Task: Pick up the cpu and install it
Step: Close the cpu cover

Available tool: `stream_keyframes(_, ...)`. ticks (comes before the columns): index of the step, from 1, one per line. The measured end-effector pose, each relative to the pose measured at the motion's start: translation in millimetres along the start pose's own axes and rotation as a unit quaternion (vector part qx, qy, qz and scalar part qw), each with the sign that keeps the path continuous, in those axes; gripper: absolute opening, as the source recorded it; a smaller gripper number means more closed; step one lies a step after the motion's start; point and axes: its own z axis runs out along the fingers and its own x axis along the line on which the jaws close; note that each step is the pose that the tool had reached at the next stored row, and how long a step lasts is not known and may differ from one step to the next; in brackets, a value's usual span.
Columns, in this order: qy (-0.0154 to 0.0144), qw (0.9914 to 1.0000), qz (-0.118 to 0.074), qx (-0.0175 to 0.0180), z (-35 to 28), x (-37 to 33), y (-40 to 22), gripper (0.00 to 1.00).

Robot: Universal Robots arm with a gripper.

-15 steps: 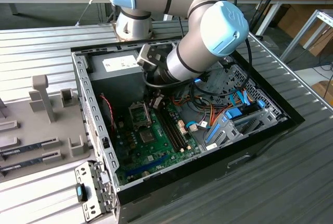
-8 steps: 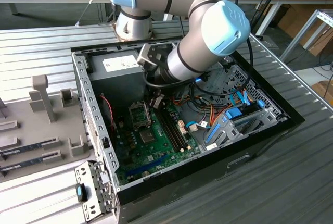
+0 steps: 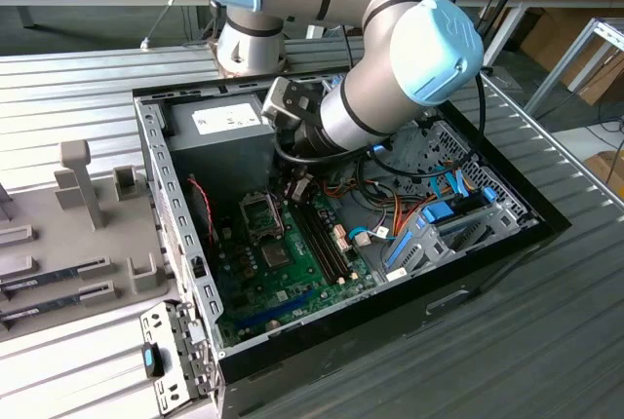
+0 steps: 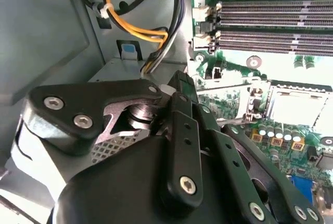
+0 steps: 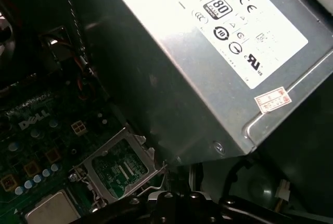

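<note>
Hanging low inside the open computer case (image 3: pixel 175 214), the hand (image 4: pixel 182 86) sits beside the grey power-supply box (image 5: pixel 208 52), close above the motherboard (image 3: pixel 283 273). Its fingers are closed and holding nothing. The cpu (image 4: pixel 299 107) appears already seated in its socket, with the retention frame (image 5: pixel 117 169) swung open next to it. Risk: the loose cables (image 4: pixel 135 28) nearby could snag the hand in this cramped corner.
</note>
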Motion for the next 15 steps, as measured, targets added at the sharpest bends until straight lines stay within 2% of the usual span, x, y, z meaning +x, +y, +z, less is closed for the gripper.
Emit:
stream_keyframes(5,-0.0012,0.99999,0.001,-0.0033,8.4,0.7,-5.3,0.11)
stream_keyframes(7,-0.0018,0.99999,0.001,-0.0039,9.9,1.0,-5.9,0.11)
stream_keyframes(10,-0.0036,0.99998,0.002,-0.0055,13.3,1.5,-7.5,0.11)
stream_keyframes(15,-0.0087,0.99992,0.004,-0.0081,17.9,2.3,-9.4,0.11)
